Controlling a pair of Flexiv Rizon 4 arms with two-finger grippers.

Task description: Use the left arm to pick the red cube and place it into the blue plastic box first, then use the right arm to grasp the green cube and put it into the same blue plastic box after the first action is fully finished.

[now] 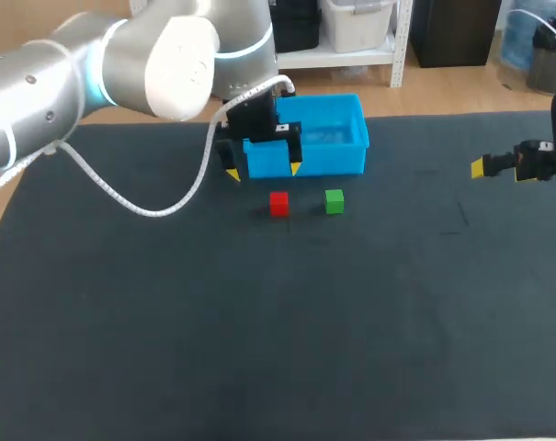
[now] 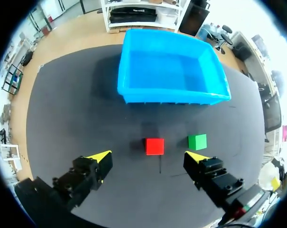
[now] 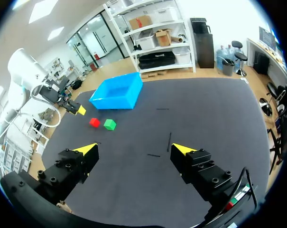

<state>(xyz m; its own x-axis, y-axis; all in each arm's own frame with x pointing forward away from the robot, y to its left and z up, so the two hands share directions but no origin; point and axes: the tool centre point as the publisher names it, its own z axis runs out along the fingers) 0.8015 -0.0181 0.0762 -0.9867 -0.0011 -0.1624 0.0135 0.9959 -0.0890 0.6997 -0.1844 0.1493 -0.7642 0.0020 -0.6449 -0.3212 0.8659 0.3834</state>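
**Left gripper poised over the red cube, nothing grasped yet**

The left gripper [image 2: 149, 156], black-fingered with yellow tips, is seen spread wide and empty, held above the dark matte table covering [image 1: 259, 349]. The small red cube [image 2: 154, 146] is found on the covering just ahead of the gap between the fingers, roughly on the centre line and untouched. Just beside it, across a narrow gap, the small green cube [image 2: 197, 141] is sitting close ahead of one fingertip. Beyond both, the open rectangular blue plastic box [image 2: 171, 98] is seen empty, near the cubes but not touching them.

The first pick is judged to be the step in hand. For it to be done well, the fingers should be carried a little forward until the red cube is centred between them, then lowered straight down. Care is called for on the green cube's side. That finger must be brought down in the gap between the two cubes, or the green cube could be nudged. Closing is best left until both pads are level with the red cube's flat sides.

Over on the other side, the right gripper [image 3: 134, 148] is held wide open as well, with nothing in it, well apart from cubes and box.
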